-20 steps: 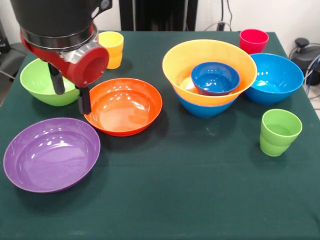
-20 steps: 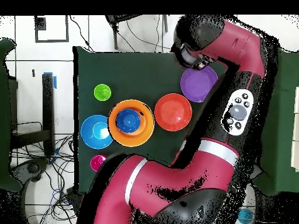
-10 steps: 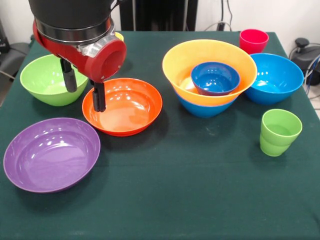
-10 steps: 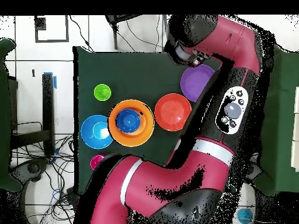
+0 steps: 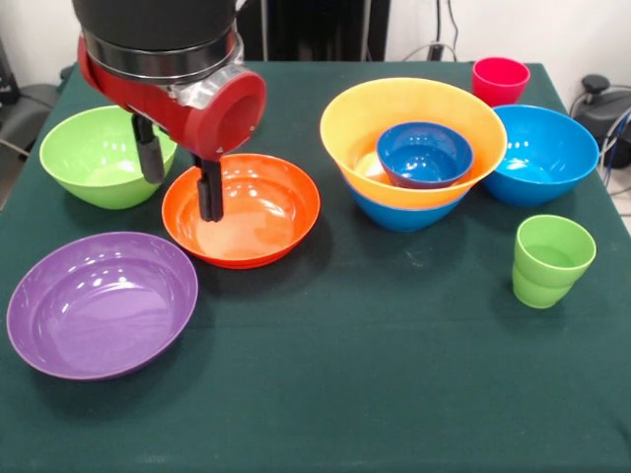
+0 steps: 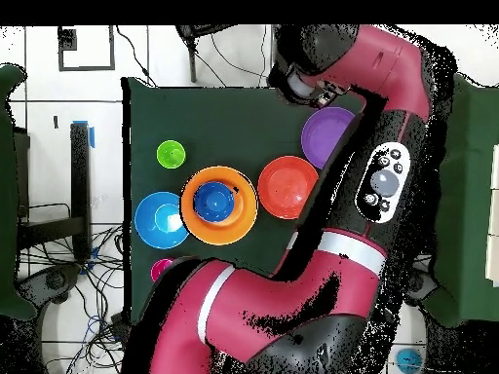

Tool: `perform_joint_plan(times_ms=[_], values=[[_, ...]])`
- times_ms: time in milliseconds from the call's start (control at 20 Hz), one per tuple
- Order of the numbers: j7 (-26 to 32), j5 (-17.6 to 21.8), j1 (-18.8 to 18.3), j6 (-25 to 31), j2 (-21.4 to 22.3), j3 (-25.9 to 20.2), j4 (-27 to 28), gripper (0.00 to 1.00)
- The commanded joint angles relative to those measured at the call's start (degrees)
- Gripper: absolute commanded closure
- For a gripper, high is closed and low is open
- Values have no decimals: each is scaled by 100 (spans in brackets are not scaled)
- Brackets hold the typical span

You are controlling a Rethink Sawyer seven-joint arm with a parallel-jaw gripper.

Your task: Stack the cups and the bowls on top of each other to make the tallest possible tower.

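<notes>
Front and overhead views. The gripper (image 5: pixel 179 182) hangs high near the front-right edge of the purple bowl, its fingers (image 5: pixel 209 193) spread and empty. Lime bowl (image 5: pixel 94 158) behind-left of the orange-red bowl, purple bowl (image 5: pixel 99 301) in front. The tower (image 5: pixel 414 148) stands mid-counter (image 5: pixel 375 374): small blue bowl (image 5: pixel 426 153) nested in the yellow-orange bowl (image 5: pixel 394 113), itself in a blue one. Another blue bowl (image 5: pixel 547 153) touches its right side. Red cup (image 5: pixel 500 79) stands behind, green cup (image 5: pixel 550 261) well apart in front.
</notes>
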State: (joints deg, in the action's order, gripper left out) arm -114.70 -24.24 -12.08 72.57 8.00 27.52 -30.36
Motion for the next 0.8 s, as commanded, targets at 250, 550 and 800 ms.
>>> perform_joint_plan(times_ms=[250,550,800], values=[[-974,-48,367,450,-311,-385,107,0],[-1093,-88,397,489,-407,-267,234,0],[-1142,-51,483,443,-335,-237,72,0]])
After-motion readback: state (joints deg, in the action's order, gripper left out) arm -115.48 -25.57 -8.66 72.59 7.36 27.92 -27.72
